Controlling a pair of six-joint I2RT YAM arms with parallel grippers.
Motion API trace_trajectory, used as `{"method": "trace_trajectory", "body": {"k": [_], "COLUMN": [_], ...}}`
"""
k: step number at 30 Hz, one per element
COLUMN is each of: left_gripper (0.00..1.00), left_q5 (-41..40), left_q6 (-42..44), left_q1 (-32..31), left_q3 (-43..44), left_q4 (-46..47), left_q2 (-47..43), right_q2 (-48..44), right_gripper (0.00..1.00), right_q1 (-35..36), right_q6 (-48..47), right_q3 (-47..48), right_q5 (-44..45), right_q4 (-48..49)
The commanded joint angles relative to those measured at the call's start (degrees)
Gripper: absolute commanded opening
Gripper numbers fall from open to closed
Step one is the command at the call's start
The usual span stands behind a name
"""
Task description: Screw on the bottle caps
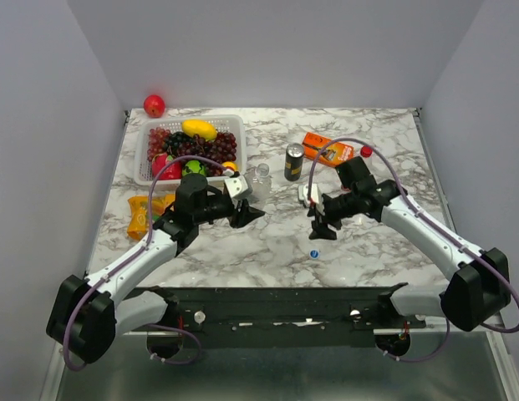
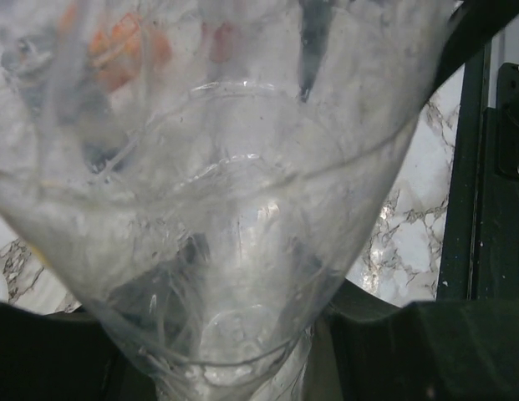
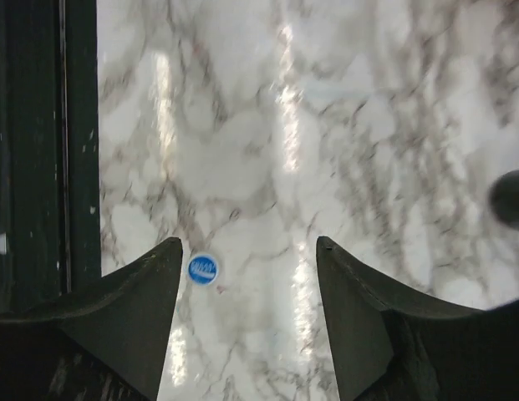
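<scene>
Bottle (image 2: 242, 209) inside left pincer (image 1: 249, 214); blue cap (image 3: 202, 269) loose, apart

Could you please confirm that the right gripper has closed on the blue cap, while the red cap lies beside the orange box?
Not quite: the right gripper is open and empty. The blue cap lies on the marble table next to one finger, as the right wrist view shows. The red cap does lie beside the orange box.

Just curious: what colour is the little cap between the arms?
The cap is blue, white-printed; best in right wrist view.
</scene>
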Motion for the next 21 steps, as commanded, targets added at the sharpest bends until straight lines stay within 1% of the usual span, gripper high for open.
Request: {"method": "trace_trajectory", "body": {"k": [1,3,6,9,16,21], "left_gripper": [0.00,0.00,0.00,0.00,0.00,0.00], "left_q5": [-3.4,-3.7,-4.4,-4.4,-3.7,-3.5], "left_q6": [1.8,1.8,1.6,1.2,0.0,-1.1], "left_q1": [0.2,0.2,0.3,1.5,5.3,7.0], "left_q3": [-0.7,-0.7,-1.0,-1.4,-3.2,-3.8], "left_q4": [-2.4,-3.6,-4.1,-4.4,-4.2,-3.7], "left_q2": [-1.5,-1.8,-2.4,-3.1,-4.4,-4.8], "right_q2": [-0.5,0.3,1.4,2.4,6.5,8.6], "right_gripper": [0.73,0.73,0.73,0.73,0.73,0.68], "right_q1": [1.6,2.5,3.8,4.9,5.5,6.4], "right_q6": [-17.2,-22.7,-28.2,-30.5,-29.9,-30.6], "right_q3": [-8.7,-11.4,-15.3,-17.5,-17.5,-17.5], "right_q5": [5.9,6.9,9.0,10.0,10.6,10.7], "right_q4": [-0.2,0.9,2.2,2.7,4.2,4.6]}}
